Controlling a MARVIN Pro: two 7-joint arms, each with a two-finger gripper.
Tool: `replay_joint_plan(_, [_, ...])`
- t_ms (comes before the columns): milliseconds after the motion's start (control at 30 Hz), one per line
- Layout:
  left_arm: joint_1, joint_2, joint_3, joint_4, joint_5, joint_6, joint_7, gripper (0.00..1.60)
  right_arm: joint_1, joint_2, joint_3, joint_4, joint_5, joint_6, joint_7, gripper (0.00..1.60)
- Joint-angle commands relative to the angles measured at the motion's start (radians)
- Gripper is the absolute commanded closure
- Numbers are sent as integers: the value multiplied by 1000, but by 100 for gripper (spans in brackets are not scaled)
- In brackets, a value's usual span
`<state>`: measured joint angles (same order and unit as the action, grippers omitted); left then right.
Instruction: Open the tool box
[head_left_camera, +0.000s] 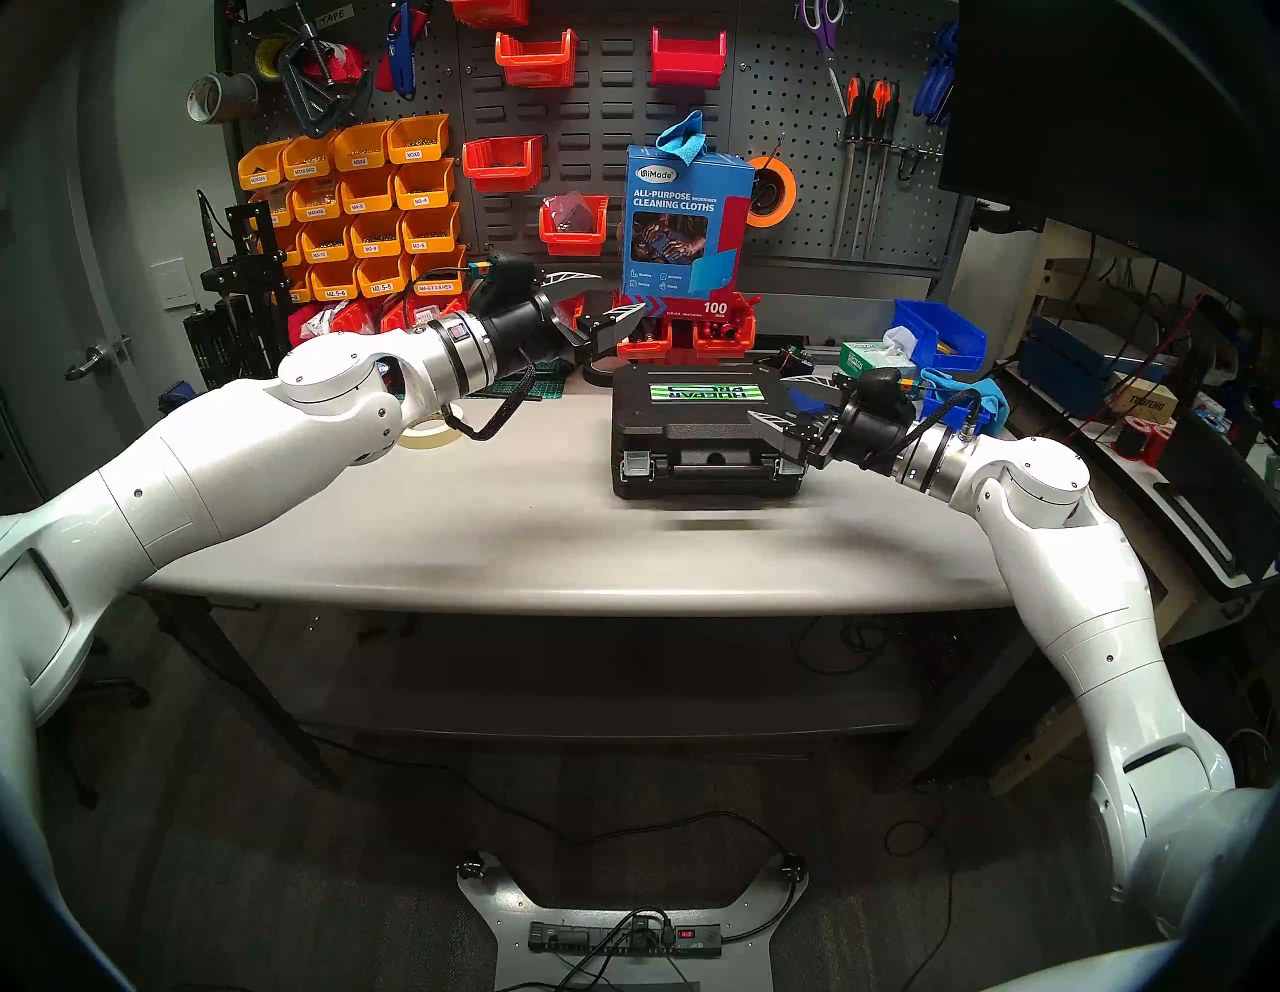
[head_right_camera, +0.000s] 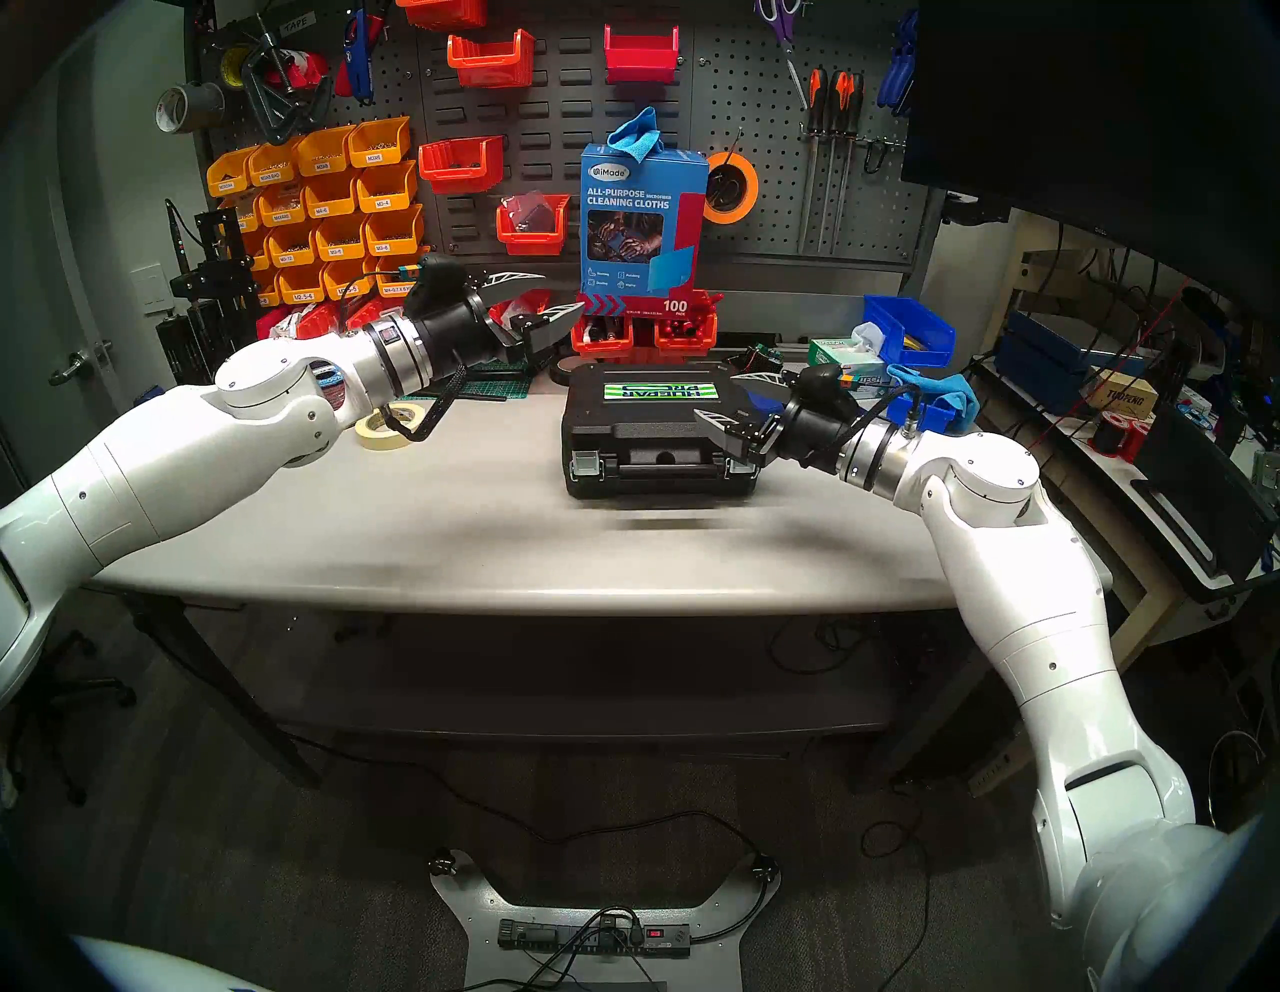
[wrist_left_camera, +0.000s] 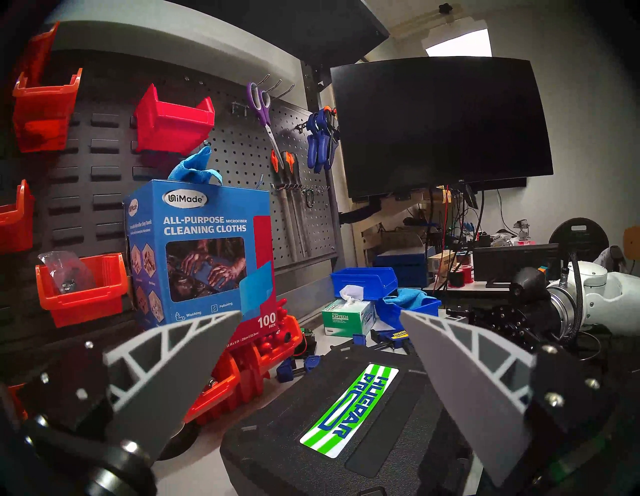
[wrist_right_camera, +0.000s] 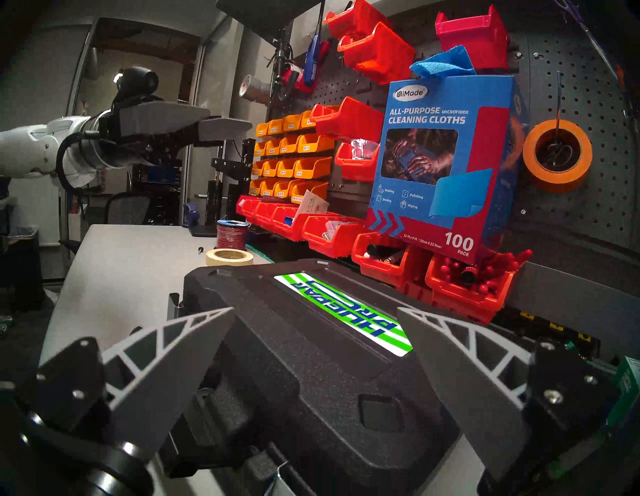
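The black tool box (head_left_camera: 699, 436) lies flat on the grey table (head_left_camera: 450, 533) with its lid down. The green-and-white sticker (head_left_camera: 706, 393) faces up. Two silver latches (head_left_camera: 637, 464) and the handle (head_left_camera: 717, 472) are on the near side. My left gripper (head_left_camera: 621, 292) is open and empty, in the air above and to the left of the box's left end. My right gripper (head_left_camera: 767, 396) is open and empty, just over the box's right end, fingers apart above the lid. The box also shows in the left wrist view (wrist_left_camera: 311, 433) and in the right wrist view (wrist_right_camera: 311, 363).
A blue cleaning-cloths box (head_left_camera: 686, 222) stands on red bins (head_left_camera: 720, 332) right behind the tool box. A tape roll (head_left_camera: 433, 433) lies at the left. A tissue box (head_left_camera: 873, 357), blue bin (head_left_camera: 942, 332) and blue cloth (head_left_camera: 963, 388) crowd the right.
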<state>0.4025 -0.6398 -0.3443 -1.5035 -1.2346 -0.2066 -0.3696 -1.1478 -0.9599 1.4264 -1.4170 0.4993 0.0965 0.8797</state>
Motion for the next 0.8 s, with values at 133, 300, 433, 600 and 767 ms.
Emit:
replay_joint_plan(133, [-13, 38, -28, -38, -17, -20, -1, 0, 51, -17, -29, 29, -41, 3, -35, 0])
replay_joint_plan(300, [-11, 44, -28, -41, -24, -24, -5, 0, 71, -24, -41, 43, -52, 5, -42, 0])
replay_joint_plan(433, [-11, 44, -27, -39, -28, -26, -9, 0, 86, -27, -46, 58, -58, 6, -44, 0])
replay_joint_plan(600, [-14, 40, -26, -30, -31, -24, -16, 0, 112, -32, -46, 83, -61, -4, -42, 0])
replay_joint_plan(767, [-19, 30, -28, -21, -35, -23, -23, 0, 153, -32, -51, 102, -70, -7, -26, 0])
